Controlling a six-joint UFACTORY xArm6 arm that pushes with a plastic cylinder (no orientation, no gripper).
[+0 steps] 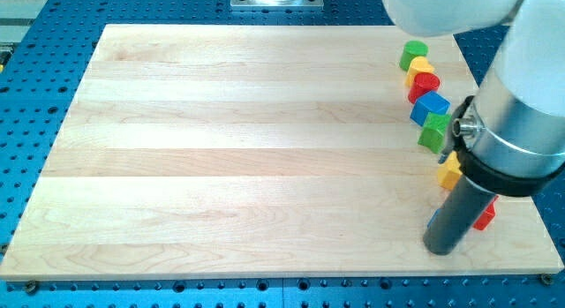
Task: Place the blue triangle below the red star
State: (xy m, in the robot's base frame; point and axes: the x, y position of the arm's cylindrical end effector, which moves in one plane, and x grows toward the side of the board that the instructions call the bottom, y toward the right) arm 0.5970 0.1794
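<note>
My tip rests on the board near the view's bottom right. A red block, shape unclear and possibly the red star, peeks out from behind the rod on its right side. A thin blue sliver shows at the rod's left edge; it may be the blue triangle, mostly hidden by the rod. A blue block that looks like a cube lies farther up the right side.
A column of blocks runs down the board's right side: green, yellow, red, the blue cube, green, and yellow. The arm's white body overhangs the right edge. The board's bottom edge is close below my tip.
</note>
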